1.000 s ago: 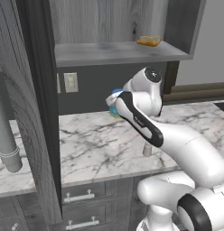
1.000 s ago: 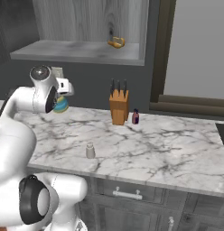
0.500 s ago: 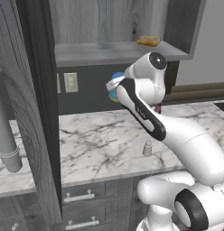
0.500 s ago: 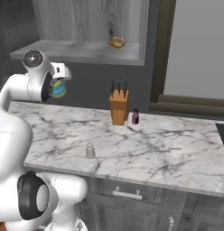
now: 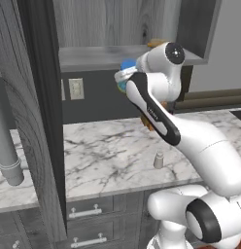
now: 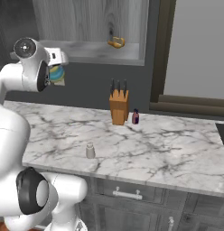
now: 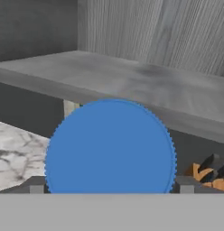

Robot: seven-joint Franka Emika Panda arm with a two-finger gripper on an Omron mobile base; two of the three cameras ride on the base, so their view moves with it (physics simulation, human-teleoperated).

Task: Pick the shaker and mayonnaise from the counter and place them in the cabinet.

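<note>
The mayonnaise (image 7: 110, 146) sits clamped in the pincer (image 5: 126, 78), lifted just in front of the cabinet (image 7: 145, 85) shelf edge, while the shaker (image 6: 90, 150) stands near the tabletop's (image 6: 168, 149) front edge, well apart from the knife block (image 6: 119, 103).

My views are evenly, softly lit, with no glare and only faint shadows under the cabinet (image 5: 117, 53) shelf; all render slightly soft and blurry.

Dark grey backsplash wall (image 6: 86, 85) behind pincer, pale wall outlet (image 5: 76, 88) beside it, dark window frame (image 6: 160, 49) far right.
</note>
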